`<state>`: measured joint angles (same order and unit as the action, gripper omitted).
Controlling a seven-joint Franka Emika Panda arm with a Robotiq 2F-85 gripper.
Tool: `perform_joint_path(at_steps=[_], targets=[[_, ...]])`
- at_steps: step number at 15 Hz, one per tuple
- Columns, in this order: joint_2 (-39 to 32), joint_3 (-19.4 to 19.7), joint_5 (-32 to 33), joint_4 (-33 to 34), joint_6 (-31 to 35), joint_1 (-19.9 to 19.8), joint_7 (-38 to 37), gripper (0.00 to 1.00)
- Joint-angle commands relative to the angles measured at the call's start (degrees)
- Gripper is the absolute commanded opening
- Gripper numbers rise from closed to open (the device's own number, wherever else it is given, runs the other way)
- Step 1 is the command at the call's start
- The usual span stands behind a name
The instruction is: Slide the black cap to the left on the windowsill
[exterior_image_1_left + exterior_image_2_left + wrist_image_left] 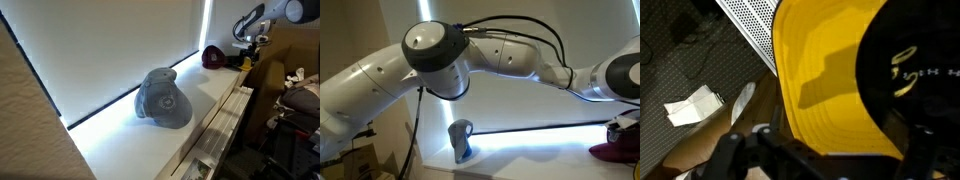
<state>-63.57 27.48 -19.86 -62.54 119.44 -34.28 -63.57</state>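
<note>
Yellow-brimmed black cap lies under the gripper, jaws spread wide.

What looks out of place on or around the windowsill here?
The black cap sits at one end of the windowsill. In the wrist view its yellow brim seems to jut past the edge, over the floor. Some white paper lies loose on that floor.

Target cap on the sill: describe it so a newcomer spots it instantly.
Follow the long white windowsill under the blind to its far end, beside the robot arm. The black cap sits there: small, with a bright yellow brim. The grey-blue cap mid-sill only looks bigger, being nearer the camera.
</note>
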Motion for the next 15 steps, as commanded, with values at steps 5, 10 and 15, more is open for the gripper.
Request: perform_joint_path(at_steps=[5,10,15], targets=[[-0.1,0.3,0.1,0.0,0.1,0.3,-0.6,1.0],[-0.2,-1.6,0.7,1.3,-4.8,1.2,-0.4,0.66],[0.1,-5.4,2.3,3.4,-9.4,1.8,-1.7,0.32]])
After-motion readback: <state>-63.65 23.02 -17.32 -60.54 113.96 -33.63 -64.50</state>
